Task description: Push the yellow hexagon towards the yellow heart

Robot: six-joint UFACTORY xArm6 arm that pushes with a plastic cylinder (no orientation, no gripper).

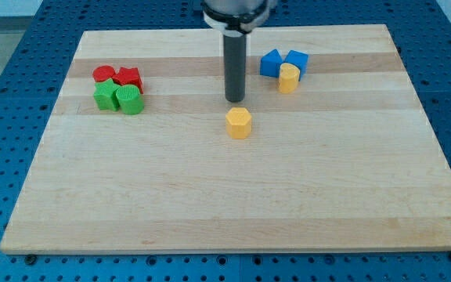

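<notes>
My tip stood a little above the middle of the frame, at the lower end of the dark upright rod that came down from the top edge. There was no gripper on this arm, so nothing spread, pressed together or pinched; the rod simply ended at the table.

Just below the tip, and a touch to the view's right, sat the yellow hexagon. Whether tip and block were touching or only very near I could not tell; the gap, if any, was slight.

The yellow heart lay to the upper right of the hexagon, well apart from it, pressed against two blue blocks near the top of the table. That was the relation the coming move turned on: the heart lay up and to the right, while my tip stood on the hexagon's upper side. By my judgement, a push from there would send the block down the frame, away from the heart. The tip would first need to go round to the hexagon's lower left.

In the upper left of the frame, far from all this, two red blocks sat touching two green blocks below them.
</notes>
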